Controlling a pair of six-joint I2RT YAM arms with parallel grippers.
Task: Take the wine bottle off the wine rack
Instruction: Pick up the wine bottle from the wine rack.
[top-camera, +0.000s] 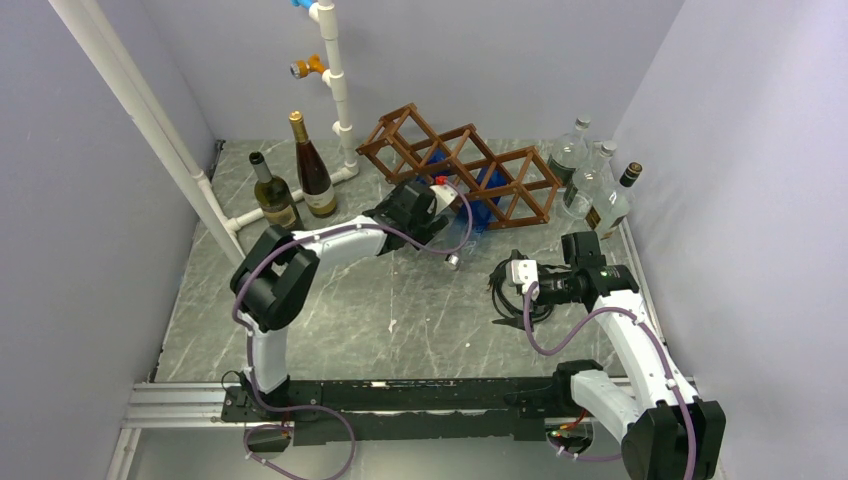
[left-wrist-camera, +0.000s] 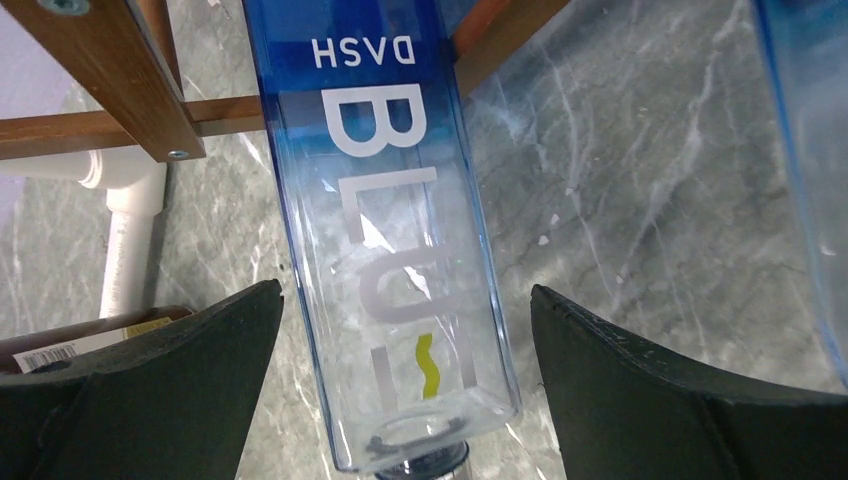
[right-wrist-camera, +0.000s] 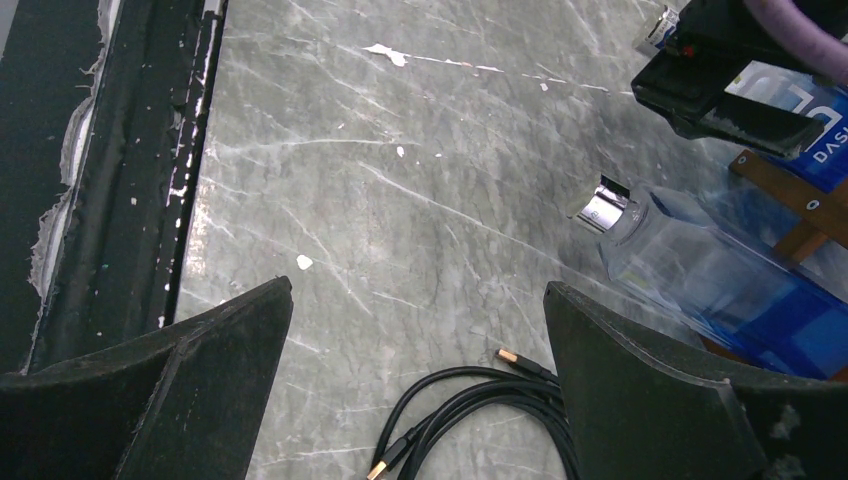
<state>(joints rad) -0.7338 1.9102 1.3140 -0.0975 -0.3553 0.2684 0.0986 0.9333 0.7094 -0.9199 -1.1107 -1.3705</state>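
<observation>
In the left wrist view, the neck of the blue-tinted bottle (left-wrist-camera: 390, 200) is cut off by the bottom edge. Its far end runs out of the top, past the wooden bars of the wine rack (left-wrist-camera: 130, 90). Overhead, the arm's wrist hides most of it from you.

Your left gripper (left-wrist-camera: 405, 292) is spread wide. The bottle lies between the fingers with a thin gap on either side, so nothing is gripped.

Just to its right lies a second blue bottle (right-wrist-camera: 720, 270), its silver cap (right-wrist-camera: 600, 210) on the marble table (right-wrist-camera: 400, 150) and its blue end under the rack's bars.

Your right gripper (right-wrist-camera: 417, 288) also gapes wide and holds nothing. It hangs over a black cable (right-wrist-camera: 470, 400), near that cap.
</observation>
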